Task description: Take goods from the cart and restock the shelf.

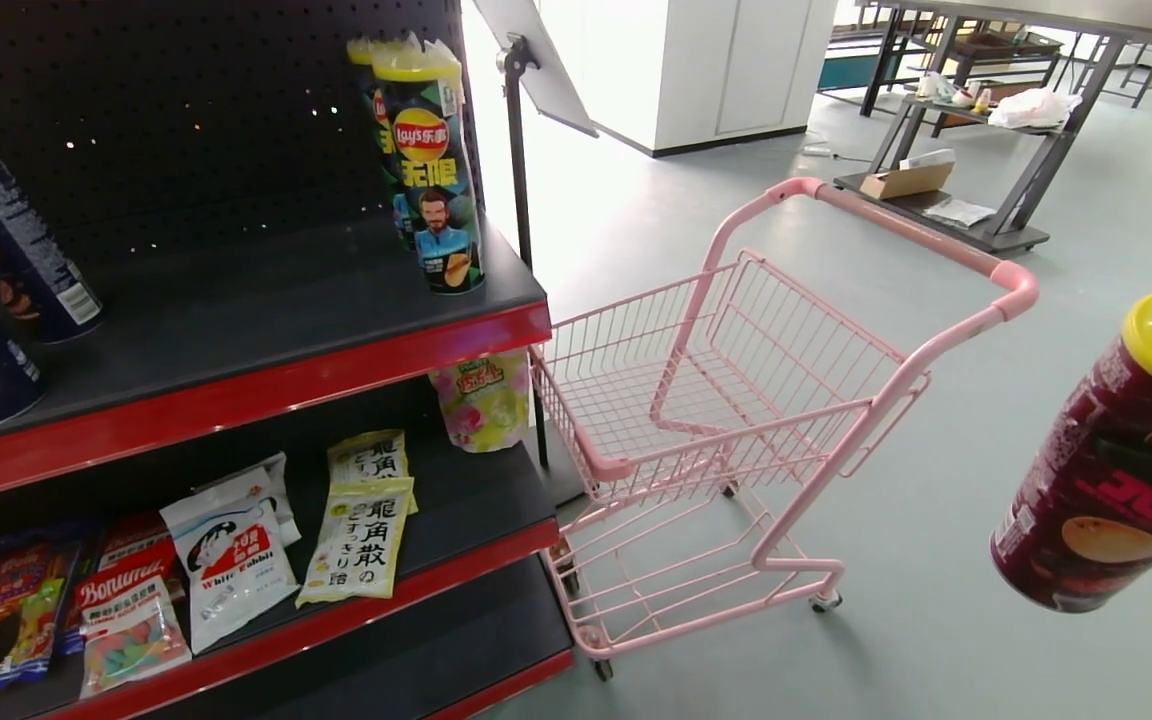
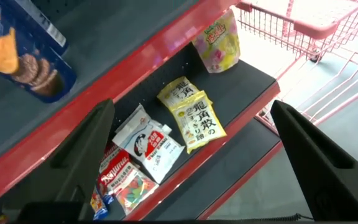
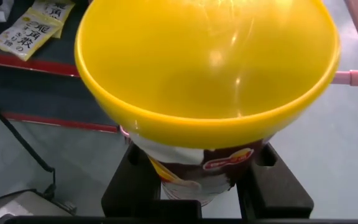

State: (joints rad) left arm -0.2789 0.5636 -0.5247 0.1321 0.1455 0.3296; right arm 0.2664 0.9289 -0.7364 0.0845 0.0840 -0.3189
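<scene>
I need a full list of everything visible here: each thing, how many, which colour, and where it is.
shelf: one, black with red edges, left of the cart
blue chip cans: two, dark blue, upper board, left end
green chip cans: two, black-green with yellow lids, upper board, right end
yellow packets: two, yellow, lower board
pink bag: one, pink and green, lower board, right end
other snack bags: several, white, red, mixed, lower board
cart: one, pink, on the floor beside the shelf
red chip can: one, dark red with yellow lid, held right of the cart
left gripper: one, black, open, by the shelf
right gripper: one, black, shut on the red chip can
</scene>
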